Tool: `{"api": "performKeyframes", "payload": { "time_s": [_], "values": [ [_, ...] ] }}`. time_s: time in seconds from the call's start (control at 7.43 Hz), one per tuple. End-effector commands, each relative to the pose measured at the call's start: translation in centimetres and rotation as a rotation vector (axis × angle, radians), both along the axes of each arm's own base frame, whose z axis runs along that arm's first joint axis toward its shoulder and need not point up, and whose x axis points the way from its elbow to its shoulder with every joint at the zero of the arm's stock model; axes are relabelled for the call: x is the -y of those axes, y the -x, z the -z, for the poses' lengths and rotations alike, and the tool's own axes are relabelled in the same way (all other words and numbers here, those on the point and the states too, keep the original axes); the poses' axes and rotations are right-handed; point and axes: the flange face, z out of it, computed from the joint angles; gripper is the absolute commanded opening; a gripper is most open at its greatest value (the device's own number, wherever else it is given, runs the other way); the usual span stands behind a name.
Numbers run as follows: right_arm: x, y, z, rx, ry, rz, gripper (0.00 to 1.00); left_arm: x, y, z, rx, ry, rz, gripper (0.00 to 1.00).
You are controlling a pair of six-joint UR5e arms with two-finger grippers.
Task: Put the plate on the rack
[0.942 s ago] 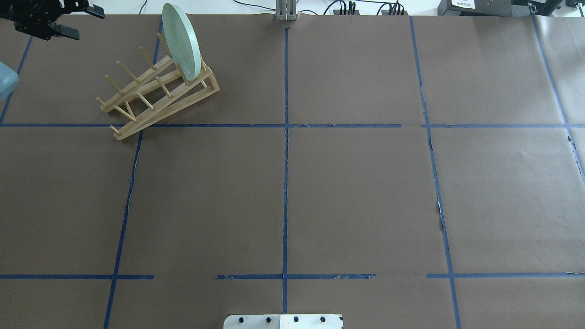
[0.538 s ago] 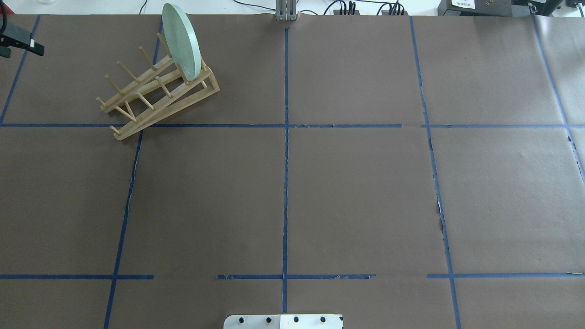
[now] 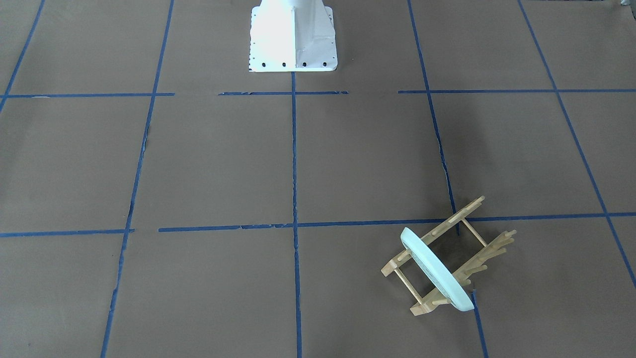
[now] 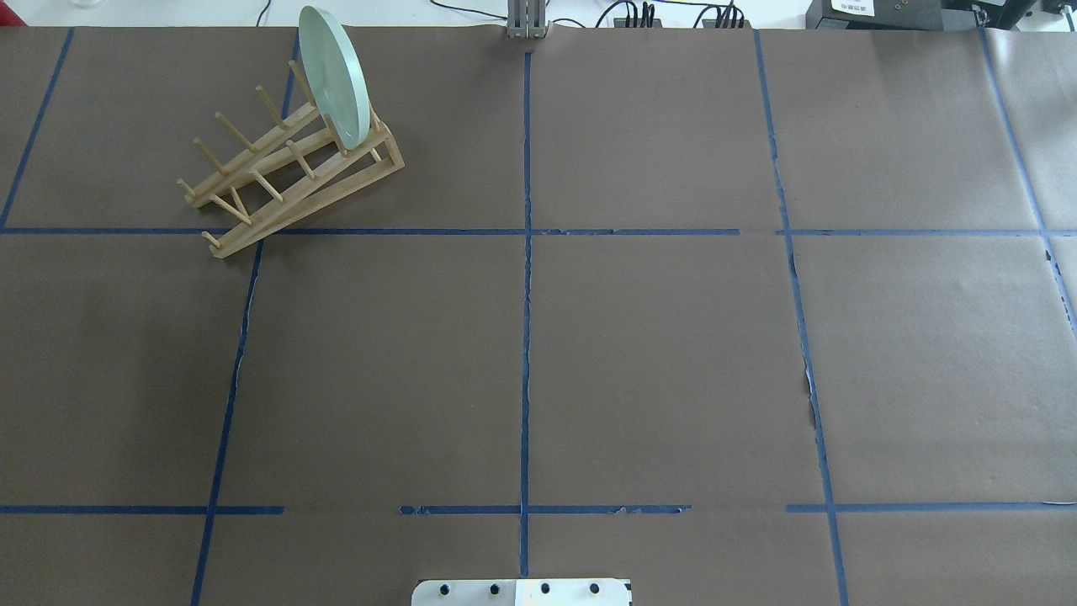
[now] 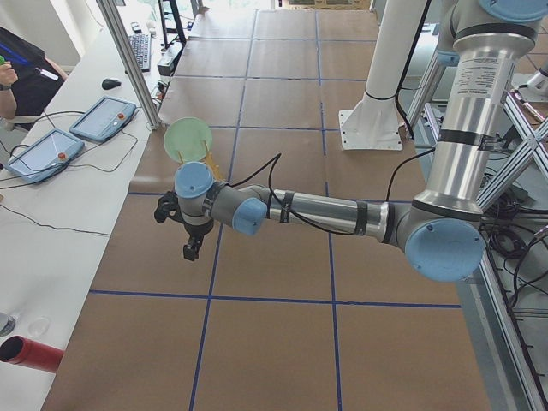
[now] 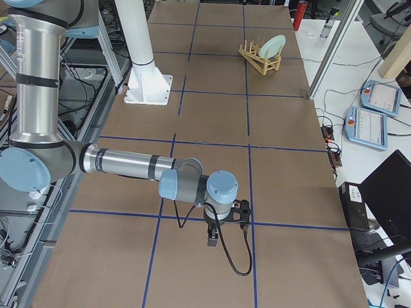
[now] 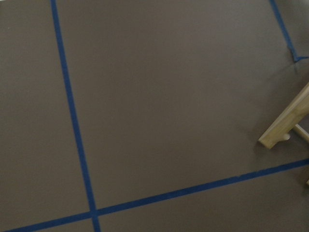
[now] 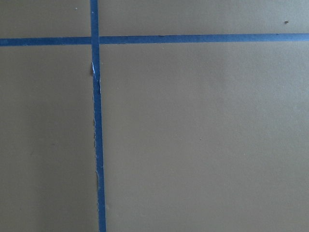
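Note:
The pale mint-green plate (image 4: 334, 76) stands on edge between pegs at the far end of the light-wood rack (image 4: 311, 198), at the table's far left. Both also show in the front view, plate (image 3: 437, 271) and rack (image 3: 459, 215). No gripper touches them. My left gripper (image 5: 190, 244) hangs over the table's left end, apart from the plate (image 5: 188, 139); it is open. My right gripper (image 6: 215, 240) hangs over the right end, far from the rack (image 6: 260, 61); it is open too. A rail end (image 7: 285, 128) shows in the left wrist view.
Brown paper with blue tape grid lines (image 4: 526, 337) covers the table. The robot's white base (image 3: 293, 37) stands at the near middle edge. Tablets (image 5: 77, 133) and cables lie on the white bench beyond the far edge.
My left gripper has drawn back to the left, away from the rack, and has left the overhead view. The plate and rack have not moved.

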Motion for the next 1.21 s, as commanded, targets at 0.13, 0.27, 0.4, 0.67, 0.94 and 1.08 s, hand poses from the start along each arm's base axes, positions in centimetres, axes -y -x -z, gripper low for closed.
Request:
{"api": "performKeyframes", "payload": {
  "time_s": [0.13, 0.27, 0.4, 0.67, 0.94, 1.08],
  "values": [
    [0.0, 0.1, 0.0, 0.0, 0.0, 0.001, 1.0, -2.4, 7.3, -2.8, 0.097, 0.059, -0.005, 1.0],
    [0.0, 0.1, -0.1, 0.0, 0.001, 0.001, 1.0, -2.5, 8.3, -2.7, 0.095, 0.051, 0.016, 1.0],
    [0.0, 0.0, -0.1, 0.0, 0.001, 0.0, 1.0, -2.4, 8.3, -2.6, 0.092, 0.062, 0.032, 1.0],
    [0.0, 0.0, 0.0, 0.0, 0.0, 0.0, 1.0, -2.2, 7.9, -1.9, 0.036, 0.082, 0.06, 1.0],
    [0.0, 0.1, -0.1, 0.0, 0.001, 0.001, 1.0, -2.1, 7.9, -1.4, 0.048, 0.039, 0.06, 1.0],
    [0.0, 0.1, 0.0, 0.0, 0.0, 0.001, 1.0, -2.9, 7.8, -2.4, 0.051, 0.057, 0.058, 1.0]
  ]
}}
